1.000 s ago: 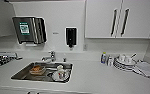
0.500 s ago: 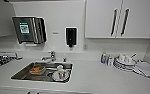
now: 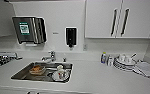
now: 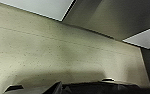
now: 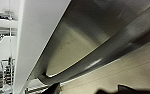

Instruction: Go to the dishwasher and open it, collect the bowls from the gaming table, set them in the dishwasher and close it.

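The dishwasher is a brushed steel front under the white counter edge in the right wrist view, with its long steel handle bar running across it close to the camera. Its steel front also appears in the left wrist view, above the speckled floor. Dark parts of my left gripper and my right gripper sit near this front, not touching anything I can make out. The bowls and the gaming table are out of view.
In the head view a white counter runs in front of me with a steel sink holding dishes. A stack of plates and small bottles stand at the right. A towel dispenser, a soap dispenser and white cupboards hang above.
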Robot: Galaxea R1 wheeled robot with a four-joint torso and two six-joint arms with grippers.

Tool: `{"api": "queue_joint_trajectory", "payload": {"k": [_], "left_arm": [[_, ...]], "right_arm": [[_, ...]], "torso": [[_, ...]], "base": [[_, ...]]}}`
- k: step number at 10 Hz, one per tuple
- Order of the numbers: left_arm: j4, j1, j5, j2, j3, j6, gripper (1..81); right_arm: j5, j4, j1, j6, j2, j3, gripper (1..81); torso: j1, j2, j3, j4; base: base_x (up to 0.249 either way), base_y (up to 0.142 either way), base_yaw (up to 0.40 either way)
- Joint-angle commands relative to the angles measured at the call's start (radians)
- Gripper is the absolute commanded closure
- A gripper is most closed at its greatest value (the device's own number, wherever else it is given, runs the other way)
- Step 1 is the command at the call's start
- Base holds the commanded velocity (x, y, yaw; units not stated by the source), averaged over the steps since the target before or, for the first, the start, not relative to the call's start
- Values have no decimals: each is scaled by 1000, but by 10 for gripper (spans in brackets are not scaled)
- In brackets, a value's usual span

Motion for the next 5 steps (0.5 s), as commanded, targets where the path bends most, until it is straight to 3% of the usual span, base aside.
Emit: {"api": "queue_joint_trajectory", "payload": {"k": [1, 5], "left_arm": [[1, -67, 12, -5, 13, -2, 10], [6, -67, 9, 0, 14, -2, 10]], "right_arm": [[-52, 77, 147, 3, -14, -8, 10], [-51, 120, 138, 3, 49, -89, 10]], "torso": [[0, 0, 0, 0], [0, 0, 0, 0]], "base": [[0, 0, 0], [0, 0, 0]]}}
